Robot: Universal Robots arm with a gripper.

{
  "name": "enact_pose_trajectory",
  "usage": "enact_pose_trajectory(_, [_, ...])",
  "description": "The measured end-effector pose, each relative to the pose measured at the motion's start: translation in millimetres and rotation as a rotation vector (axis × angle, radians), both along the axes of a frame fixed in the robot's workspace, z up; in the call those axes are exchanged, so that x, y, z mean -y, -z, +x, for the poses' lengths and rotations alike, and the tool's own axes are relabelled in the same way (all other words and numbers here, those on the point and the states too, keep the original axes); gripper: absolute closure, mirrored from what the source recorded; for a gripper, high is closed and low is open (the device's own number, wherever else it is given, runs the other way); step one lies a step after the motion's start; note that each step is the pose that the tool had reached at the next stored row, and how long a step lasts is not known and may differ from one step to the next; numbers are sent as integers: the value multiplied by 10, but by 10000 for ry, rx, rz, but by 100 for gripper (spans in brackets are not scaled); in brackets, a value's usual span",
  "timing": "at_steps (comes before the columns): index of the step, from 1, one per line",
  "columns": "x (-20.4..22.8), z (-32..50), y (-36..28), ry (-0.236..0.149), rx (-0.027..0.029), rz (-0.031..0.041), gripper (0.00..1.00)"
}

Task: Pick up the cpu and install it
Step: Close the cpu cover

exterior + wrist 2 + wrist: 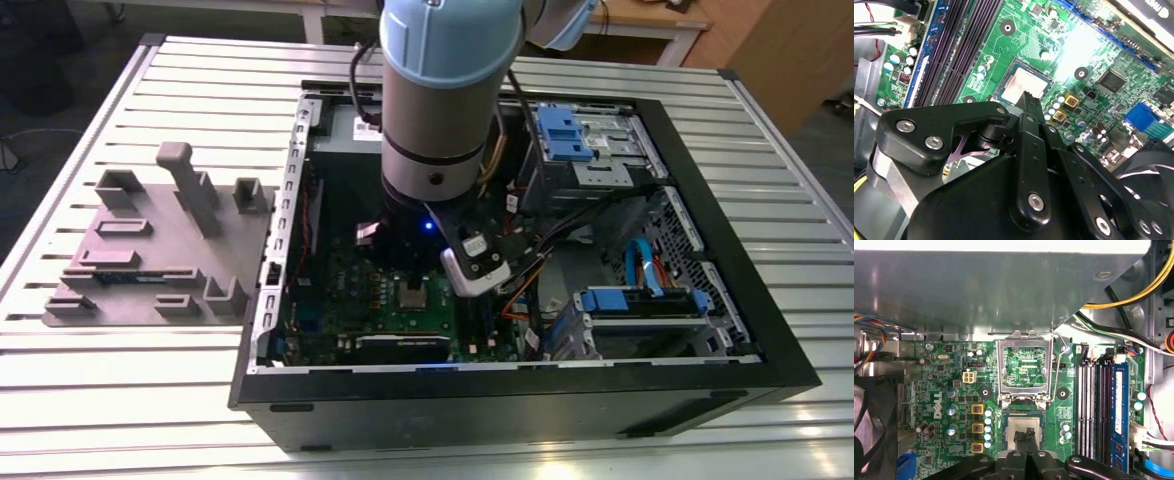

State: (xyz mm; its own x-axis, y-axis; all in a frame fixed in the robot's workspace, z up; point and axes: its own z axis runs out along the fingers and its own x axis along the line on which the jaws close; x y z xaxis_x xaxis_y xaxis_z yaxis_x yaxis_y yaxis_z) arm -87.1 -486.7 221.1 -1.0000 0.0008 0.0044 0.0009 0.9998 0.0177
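The gripper (1026, 434), fingers pressed together and holding nothing, sits right above the cpu (1015, 425) on the motherboard (954, 385).

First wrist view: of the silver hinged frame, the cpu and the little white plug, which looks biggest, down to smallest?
1. hinged frame
2. cpu, partly hidden, but clearly smaller than the frame
3. white plug

Exterior view high, down into case (534, 400); both wrist views close above motherboard (939, 375), share cpu (1016, 425).
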Motion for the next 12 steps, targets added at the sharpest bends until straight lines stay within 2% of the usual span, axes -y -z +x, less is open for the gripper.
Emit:
enact_pose_trajectory(9, [0,0,-22,-13,0,1,90])
enact_pose_trajectory(12, [0,0,-22,-462,-1,-1,90])
